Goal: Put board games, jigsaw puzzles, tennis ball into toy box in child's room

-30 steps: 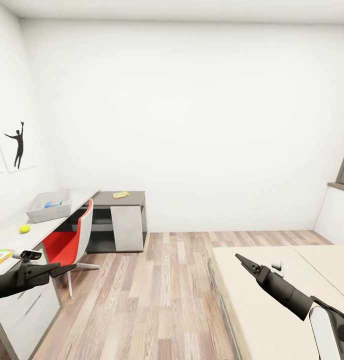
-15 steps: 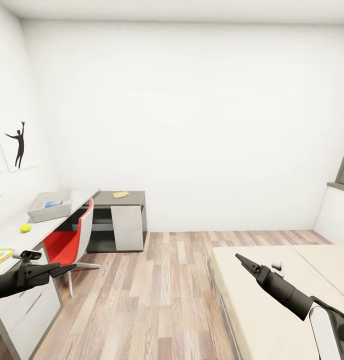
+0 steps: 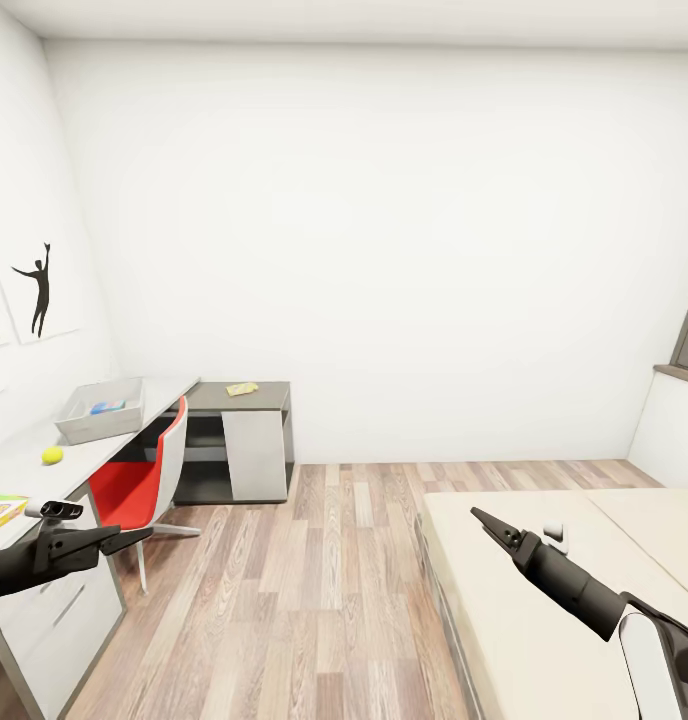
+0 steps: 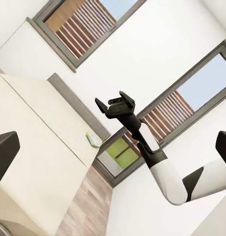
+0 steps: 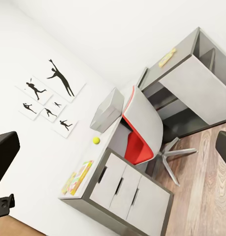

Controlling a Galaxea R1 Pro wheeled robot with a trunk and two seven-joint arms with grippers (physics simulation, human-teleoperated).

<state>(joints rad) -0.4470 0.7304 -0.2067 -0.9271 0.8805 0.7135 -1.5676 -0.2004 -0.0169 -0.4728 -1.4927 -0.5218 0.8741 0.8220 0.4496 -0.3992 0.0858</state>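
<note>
Both grippers are held out in the air with nothing between the fingers. On the right gripper (image 4: 115, 102) the fingers are seen spread apart; on the left gripper (image 3: 124, 540) it cannot be told (the tips appear as one dark point).

A collision is the risk judged here. The red chair (image 3: 134, 485) is placed close to the table (image 3: 24, 460), so an arm could be caught on it.

The toy box (image 3: 99, 410), the tennis ball (image 3: 52, 455) and a colourful game box (image 3: 2, 512) are seen on the table. One small toy (image 4: 93, 140) is seen on the bed (image 3: 524, 600).
</note>
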